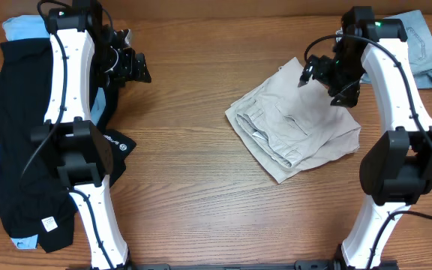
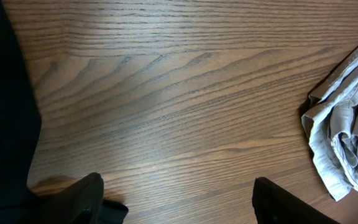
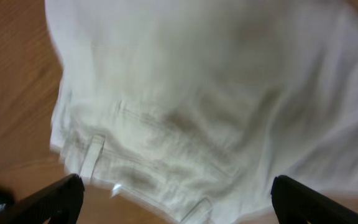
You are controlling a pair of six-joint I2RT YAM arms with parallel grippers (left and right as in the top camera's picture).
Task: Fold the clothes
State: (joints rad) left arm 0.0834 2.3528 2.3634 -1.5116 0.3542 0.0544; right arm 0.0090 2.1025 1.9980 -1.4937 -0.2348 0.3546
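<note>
Beige shorts [image 1: 295, 127], gathered into a rumpled, roughly square bundle, lie on the wooden table [image 1: 201, 150] right of centre, the layered waistband edge along the lower left side. The right claw [image 1: 327, 84] hovers over the bundle's upper right part, its two fingers spread wide with only cloth beneath. The wrist view is blurred, but the claw is clear of the cloth. The left claw [image 1: 142, 69] hangs above bare wood at the upper left, its fingers likewise spread wide, with nothing between them, well apart from the shorts. A black garment [image 1: 21, 135] bearing a small white logo [image 1: 122, 145] stretches along the table's left side beneath the left arm, with light-blue cloth [image 1: 21, 28] showing at its top and lower edges. A light-blue denim piece [image 1: 422, 45] sits at the far right corner.
</note>
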